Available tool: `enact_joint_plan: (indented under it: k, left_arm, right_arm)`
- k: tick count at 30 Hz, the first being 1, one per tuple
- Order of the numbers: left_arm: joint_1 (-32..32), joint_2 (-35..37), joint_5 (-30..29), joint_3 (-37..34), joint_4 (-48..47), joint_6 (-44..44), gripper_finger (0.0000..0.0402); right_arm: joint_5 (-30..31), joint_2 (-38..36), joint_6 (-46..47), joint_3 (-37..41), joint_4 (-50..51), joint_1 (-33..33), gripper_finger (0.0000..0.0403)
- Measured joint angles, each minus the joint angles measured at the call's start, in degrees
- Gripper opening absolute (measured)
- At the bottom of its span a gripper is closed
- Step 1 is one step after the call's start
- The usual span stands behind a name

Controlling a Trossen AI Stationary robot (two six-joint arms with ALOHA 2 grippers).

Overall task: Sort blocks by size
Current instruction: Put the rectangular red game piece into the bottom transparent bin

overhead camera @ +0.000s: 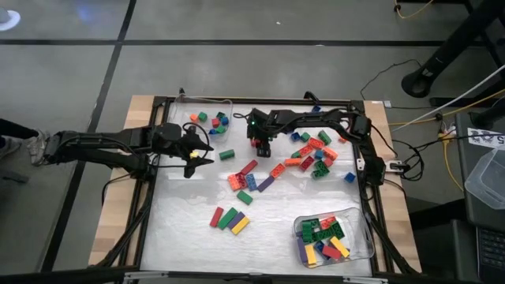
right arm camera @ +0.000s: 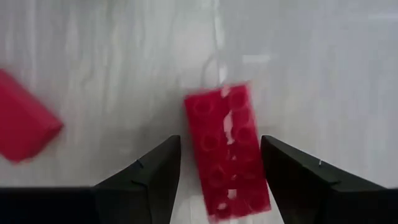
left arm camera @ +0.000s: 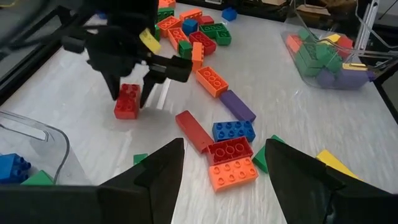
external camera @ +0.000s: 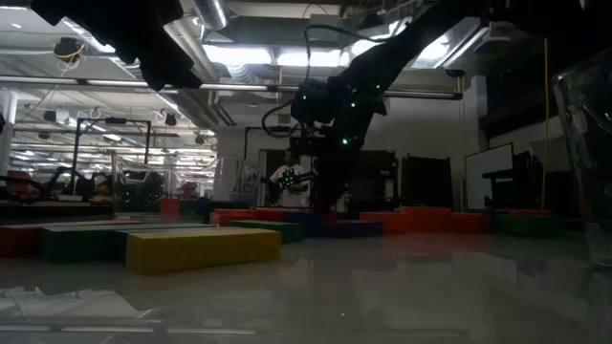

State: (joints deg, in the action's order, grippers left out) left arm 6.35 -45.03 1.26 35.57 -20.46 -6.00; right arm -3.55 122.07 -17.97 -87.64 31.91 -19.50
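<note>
The right end effector [right arm camera: 217, 180] hangs open astride a long red block [right arm camera: 227, 149] on the table [overhead camera: 197, 213], aligned to grip its narrow sides; the left end effector [left arm camera: 224, 168] waits open nearby.

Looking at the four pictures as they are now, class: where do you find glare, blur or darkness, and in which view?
Low view: ceiling lights glare behind, so the right gripper reads as a dark silhouette, and the yellow block up close looks soft. Right wrist view: the red block is smeared, with a pale reflection across it. High view: the table sheet shows streaky sheen. Left wrist view: mostly even light.
</note>
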Motion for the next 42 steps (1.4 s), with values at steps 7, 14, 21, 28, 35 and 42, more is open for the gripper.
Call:
enact_joint_plan:
  k: [7, 14, 21, 28, 35, 42]
  left_arm:
    - [0.0, 0.02, 0.0, 0.0, 0.02, 0.0, 0.0211]
    - [0.0, 0.02, -0.02, 0.0, 0.04, 0.0, 0.0211]
    - [0.0, 0.0, -0.02, -3.29, 3.96, -1.63, 0.0211]
    - [0.0, -0.18, -0.68, -8.53, 11.83, -4.57, 0.0211]
    - [0.02, -2.38, -4.27, -11.59, 18.27, -4.53, 0.0211]
    - [0.01, -4.93, -4.46, -11.56, 18.5, -4.53, 0.0211]
  right_arm:
    - [-1.52, 1.04, 3.7, -0.13, 0.89, 0.36, 0.0193]
    - [-4.19, -0.94, 4.72, -2.18, 8.29, 2.17, 0.0136]
    - [-5.01, -3.78, 7.77, -13.34, 29.25, 8.03, 0.0136]
    - [-5.07, -4.75, 16.43, -28.0, 46.53, 19.92, 0.014]
    - [-2.6, -4.75, 29.28, -36.02, 52.46, 35.12, 0.0141]
    - [2.51, -4.72, 51.34, -35.65, 58.13, 49.75, 0.0146]
